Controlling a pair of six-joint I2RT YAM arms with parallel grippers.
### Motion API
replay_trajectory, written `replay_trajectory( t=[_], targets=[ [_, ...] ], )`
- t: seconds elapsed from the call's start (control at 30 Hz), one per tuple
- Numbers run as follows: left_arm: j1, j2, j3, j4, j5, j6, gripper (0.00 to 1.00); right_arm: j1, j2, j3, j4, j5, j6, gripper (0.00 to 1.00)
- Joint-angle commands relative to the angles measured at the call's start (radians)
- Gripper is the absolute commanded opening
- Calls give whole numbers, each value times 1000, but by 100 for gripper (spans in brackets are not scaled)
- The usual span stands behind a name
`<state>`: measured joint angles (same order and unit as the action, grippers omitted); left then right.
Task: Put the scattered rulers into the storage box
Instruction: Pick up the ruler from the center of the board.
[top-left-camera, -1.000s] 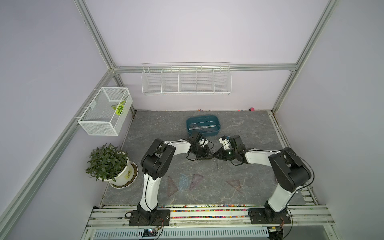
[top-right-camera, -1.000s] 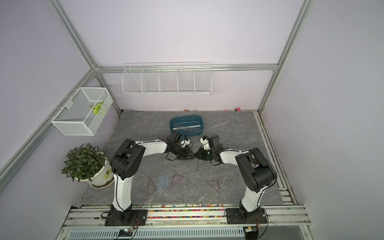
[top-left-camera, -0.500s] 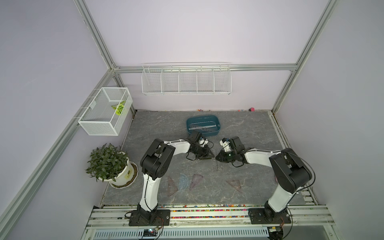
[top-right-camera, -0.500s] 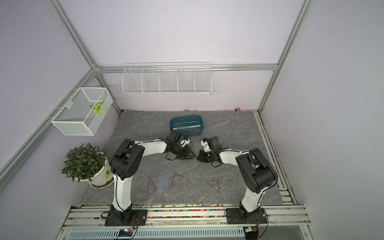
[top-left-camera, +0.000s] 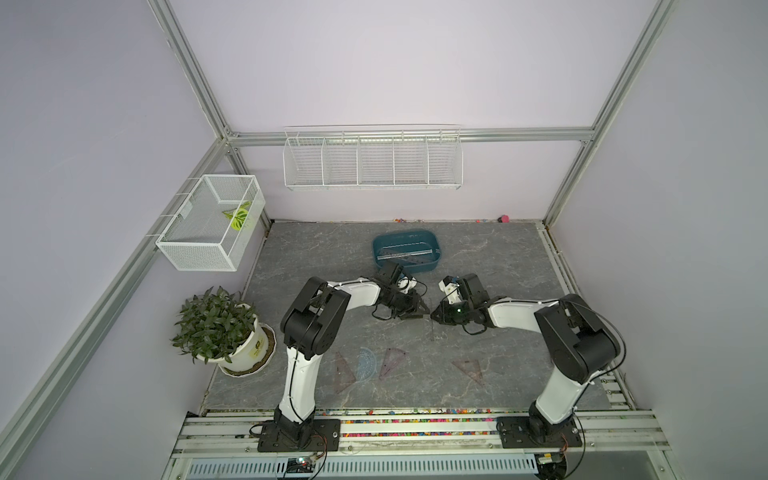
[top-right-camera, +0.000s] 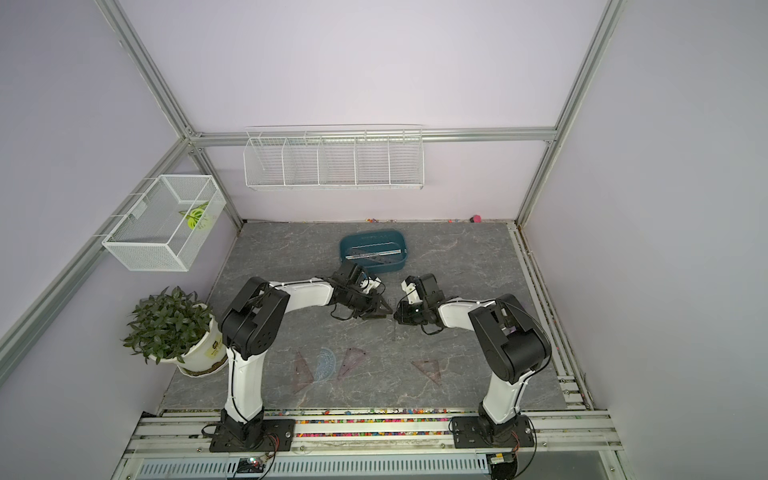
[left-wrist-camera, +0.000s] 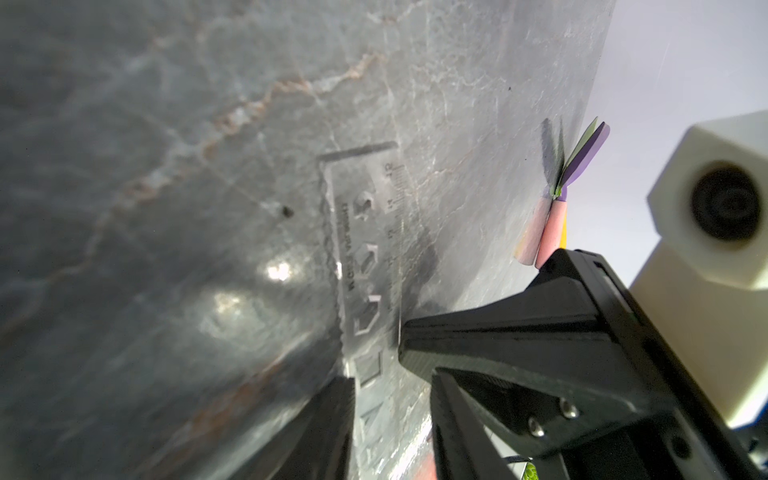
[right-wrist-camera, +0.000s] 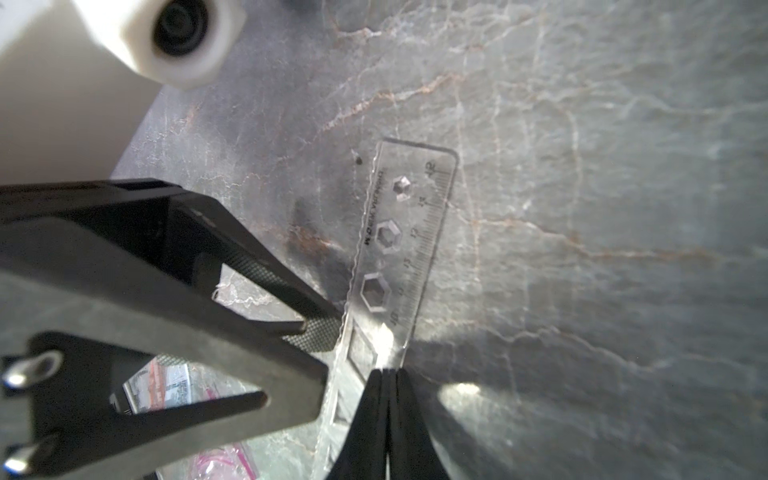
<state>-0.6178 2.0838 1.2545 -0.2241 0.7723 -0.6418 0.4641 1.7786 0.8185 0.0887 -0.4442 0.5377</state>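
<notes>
Pickup of clear ruler (right-wrist-camera: 409, 232): my closed right gripper (right-wrist-camera: 388, 374) pins its edge, my half-open left gripper (left-wrist-camera: 390, 386) straddles it; next I'd squeeze, lift.

A clear straight ruler (right-wrist-camera: 401, 257) with hexagon cut-outs and one wavy edge is sitting at the worktop's middle, its graduated edge being pinched by the right gripper (right-wrist-camera: 388, 376). Near the front edge, two brownish-purple triangles (top-left-camera: 345, 371) are lying flat, flanking a bluish protractor (top-left-camera: 365, 362). A third triangle (top-left-camera: 469, 370) is lying apart, rightward. The dark teal storage box (top-left-camera: 409, 269), near the back edge, is holding straight strips (top-left-camera: 405, 251).
</notes>
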Motion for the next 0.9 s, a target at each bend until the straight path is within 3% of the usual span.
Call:
replay_trajectory(
  t=[0.0, 0.4, 0.87],
  targets=[
    [2, 87, -18, -75, -82, 5, 37, 7, 62, -32, -14, 27, -5, 10],
    [39, 22, -98, -12, -105, -38, 36, 4, 1, 8, -38, 10, 7, 6],
    [40, 33, -96, -12, -99, -34, 36, 13, -20, 49, -50, -6, 19, 5]
  ],
)
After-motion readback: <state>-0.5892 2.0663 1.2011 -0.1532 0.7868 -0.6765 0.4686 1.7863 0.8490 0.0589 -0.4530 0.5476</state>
